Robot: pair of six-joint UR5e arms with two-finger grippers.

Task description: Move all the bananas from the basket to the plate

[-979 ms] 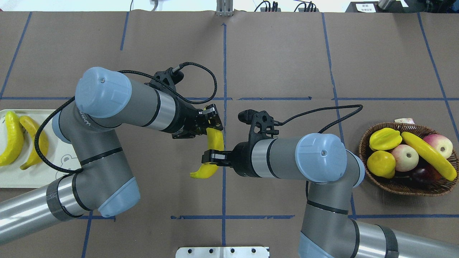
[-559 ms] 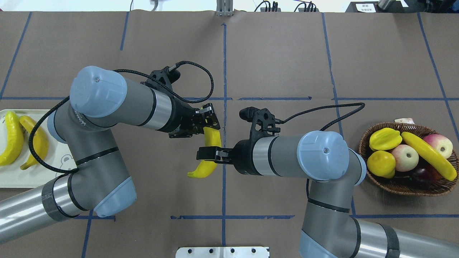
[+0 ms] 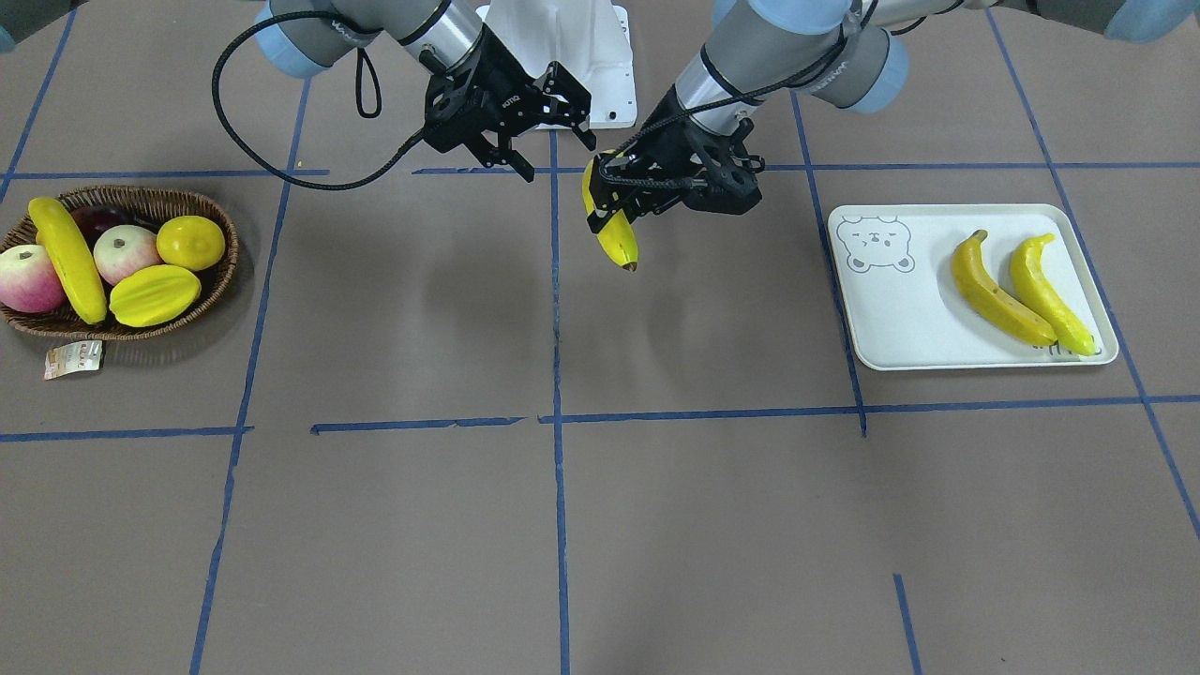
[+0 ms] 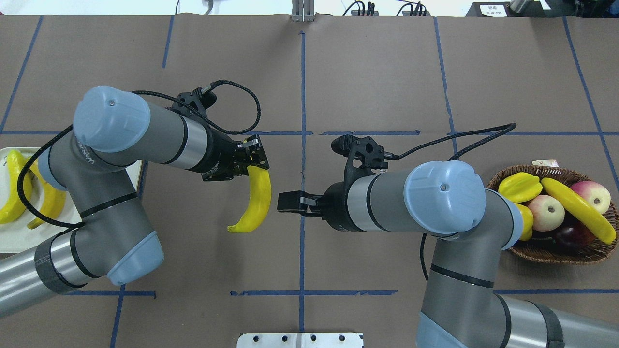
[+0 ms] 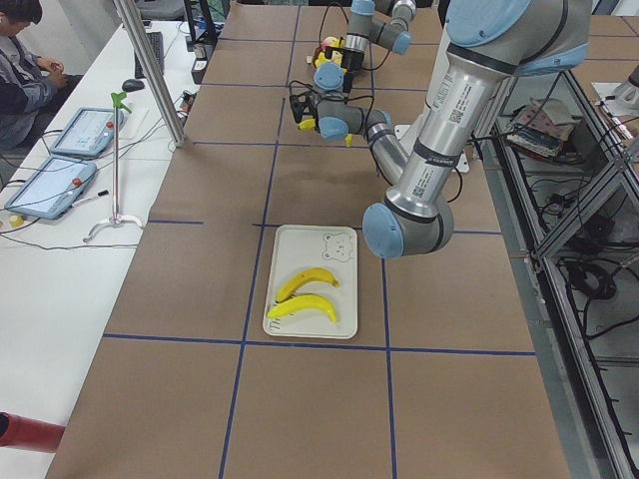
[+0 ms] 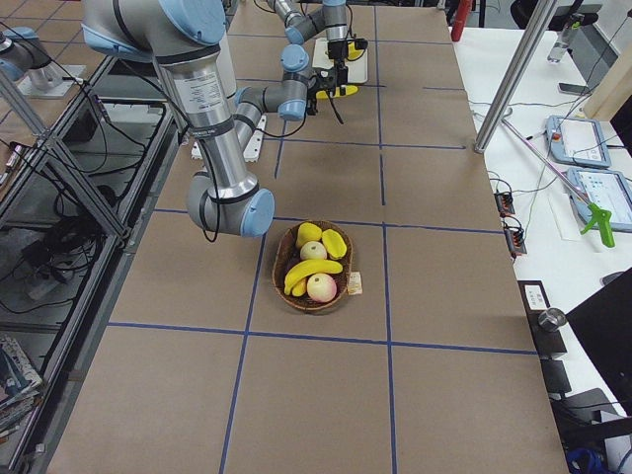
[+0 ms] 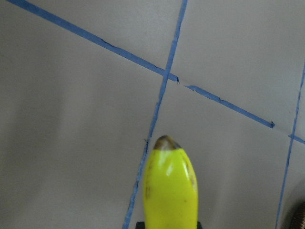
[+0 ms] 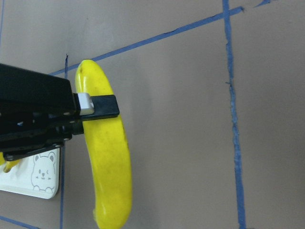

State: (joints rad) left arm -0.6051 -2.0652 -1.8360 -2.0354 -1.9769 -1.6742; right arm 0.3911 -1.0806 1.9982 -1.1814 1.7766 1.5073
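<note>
Banana [image 4: 257,195] clamped at its upper end between fingers of left gripper [image 4: 251,158], hanging below them, right gripper [image 4: 283,209] fingers apart, just beside it

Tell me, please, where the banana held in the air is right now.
In the overhead view, the banana hangs from the left end effector, left of the centre tape line, between the plate and the right end effector.
</note>
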